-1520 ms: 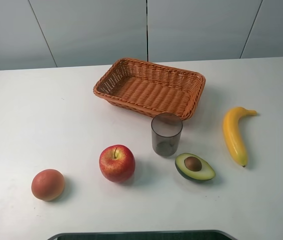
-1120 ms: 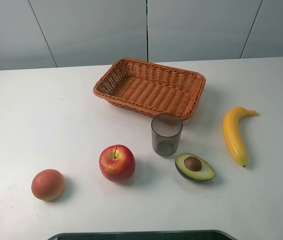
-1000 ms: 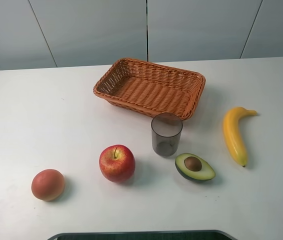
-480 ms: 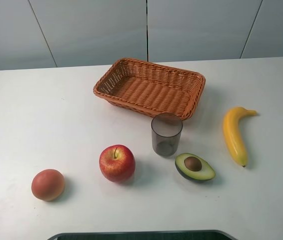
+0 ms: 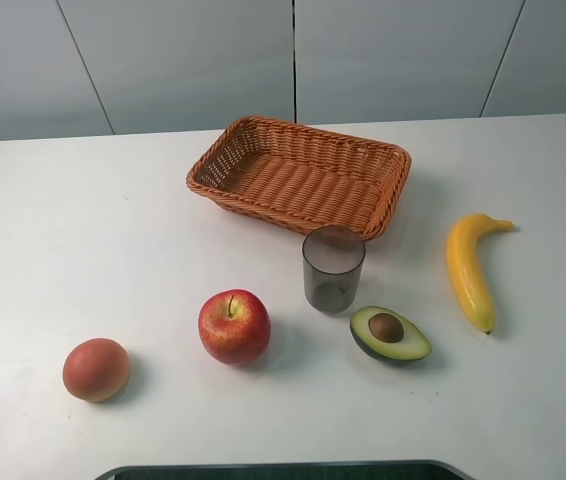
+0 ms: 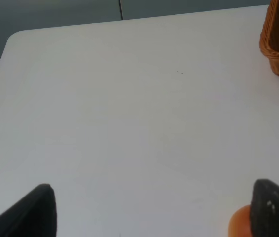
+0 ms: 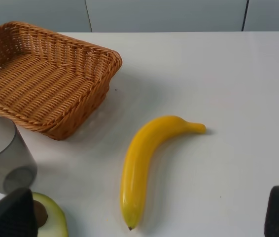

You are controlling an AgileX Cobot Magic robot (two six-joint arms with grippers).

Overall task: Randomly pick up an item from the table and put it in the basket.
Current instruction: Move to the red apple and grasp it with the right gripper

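Nothing on the large flat white tabletop (image 5: 83, 230) has shifted since the earlier frames; every object lies where it lay, and neither arm shows in the high view. The round red apple with yellowish streaks and a short stem (image 5: 234, 326) sits upright on the near half of the table, untouched and apart from everything around it. The rectangular orange-brown woven wicker basket (image 5: 293, 185) lies farther back, past the apple and a little to its right, with nothing in it. A grey translucent cup (image 5: 333, 268) stands upright between apple and basket, just in front of the basket's near rim. A halved avocado with its brown pit showing (image 5: 390, 334) lies cut side up just beside the cup, on its near right. A yellow curved banana (image 5: 468, 268) lies well to the right of these, and a duller orange-pink round fruit (image 5: 95, 369) rests near the front left, apart from the apple. The left gripper (image 6: 154, 212) hangs above bare table with its dark fingers (image 6: 36, 212) spread wide, holding nothing, the orange-pink fruit peeking beside one tip. The right gripper (image 7: 144, 215) is likewise spread wide and empty above the banana, its dark fingertips (image 7: 9, 215) far apart.
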